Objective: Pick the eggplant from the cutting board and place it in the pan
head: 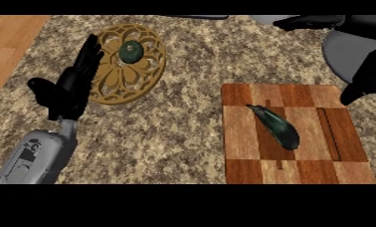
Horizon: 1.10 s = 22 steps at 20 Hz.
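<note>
On the near right: we see the checkered brown wooden cutting board w/ the dark green glossy eggplant lying on it diagonally, stem end toward far left.
Eggplant status: untouched on the board, no hand on it; pick not yet done, in our judgement.
Pan: grey round pan at far right edge, only partly in view, black part of the right hand pointing left along the far side. Nothing visible inside the part we can see.
Left hand: black left hand on a grey forearm at the left, fingers straight and apart, pointing away, resting beside the trivet. Holds nothing.
Right hand: a dark shape at the right edge btw pan and board is prob. the right hand; we cannot tell how its fingers stand.
Other: golden openwork round trivet on the far left w/ a small dark green knob-like object on it; speckled granite counter under everything.
Progress: approx. zero. Left to do: reach eggplant, grasp, lift, carry far-right to pan, release.
</note>
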Each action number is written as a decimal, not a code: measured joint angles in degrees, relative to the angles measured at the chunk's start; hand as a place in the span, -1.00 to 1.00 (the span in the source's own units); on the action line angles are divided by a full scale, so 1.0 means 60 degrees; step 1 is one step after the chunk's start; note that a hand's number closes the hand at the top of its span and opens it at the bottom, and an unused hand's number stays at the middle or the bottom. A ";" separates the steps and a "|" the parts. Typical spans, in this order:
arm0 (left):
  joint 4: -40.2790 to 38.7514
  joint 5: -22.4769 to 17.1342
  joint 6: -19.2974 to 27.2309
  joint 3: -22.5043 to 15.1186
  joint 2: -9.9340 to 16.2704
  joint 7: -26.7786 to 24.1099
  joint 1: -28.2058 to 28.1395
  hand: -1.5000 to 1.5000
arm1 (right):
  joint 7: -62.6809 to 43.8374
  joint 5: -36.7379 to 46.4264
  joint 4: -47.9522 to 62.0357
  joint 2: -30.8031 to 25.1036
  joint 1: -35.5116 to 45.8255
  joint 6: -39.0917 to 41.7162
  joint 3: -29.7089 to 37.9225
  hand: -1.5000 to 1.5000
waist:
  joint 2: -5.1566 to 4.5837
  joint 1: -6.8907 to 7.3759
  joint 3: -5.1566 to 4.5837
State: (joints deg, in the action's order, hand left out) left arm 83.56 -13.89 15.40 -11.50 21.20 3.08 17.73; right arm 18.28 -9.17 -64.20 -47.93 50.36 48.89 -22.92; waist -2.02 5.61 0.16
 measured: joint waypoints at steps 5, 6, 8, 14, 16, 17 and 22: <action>-0.0126 0.0049 -0.0021 0.0102 -0.0008 -0.0041 0.0026 0.00 | 0.0620 0.0966 0.0531 0.0508 0.0824 -0.0418 -0.0520 -1.00 | 0.0056 -0.0102 -0.0005; -0.0143 0.0066 -0.0036 0.0077 -0.0054 -0.0148 -0.0107 0.00 | 0.0687 0.1081 0.0662 0.0615 0.0967 -0.0463 -0.0632 -1.00 | 0.0069 -0.0119 -0.0007; -0.0233 0.0045 -0.0082 0.0164 -0.0036 -0.0184 -0.0109 0.00 | 0.0797 0.1246 0.0937 0.0930 0.1184 -0.0549 -0.0880 -1.00 | 0.0083 -0.0166 -0.0013; -0.0239 0.0039 -0.0088 0.0350 0.0030 -0.0123 -0.0149 0.00 | 0.1059 0.1198 0.0890 0.1348 0.1240 -0.0508 -0.1650 -1.00 | 0.0160 -0.0373 -0.0015; -0.0282 0.0061 -0.0082 0.0385 -0.0003 -0.0177 -0.0195 0.00 | 0.1164 0.1256 0.0865 0.1431 0.1242 -0.0571 -0.1878 -1.00 | 0.0180 -0.0445 -0.0016; -0.0278 0.0071 -0.0068 0.0395 -0.0025 -0.0176 -0.0219 0.00 | 0.1288 0.1376 0.0797 0.1396 0.1159 -0.0650 -0.2037 -1.00 | 0.0190 -0.0483 -0.0017; -0.0213 0.0150 -0.0079 0.0506 -0.0006 -0.0242 -0.0453 0.00 | 0.1317 0.1805 0.0750 0.1369 0.1120 -0.0819 -0.2648 -1.00 | 0.0245 -0.0614 -0.0020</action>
State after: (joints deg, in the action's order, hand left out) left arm 82.28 -12.99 14.92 -8.46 21.16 1.63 15.01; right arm 26.18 1.66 -59.71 -39.71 57.08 43.97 -38.80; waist -0.55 1.92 0.04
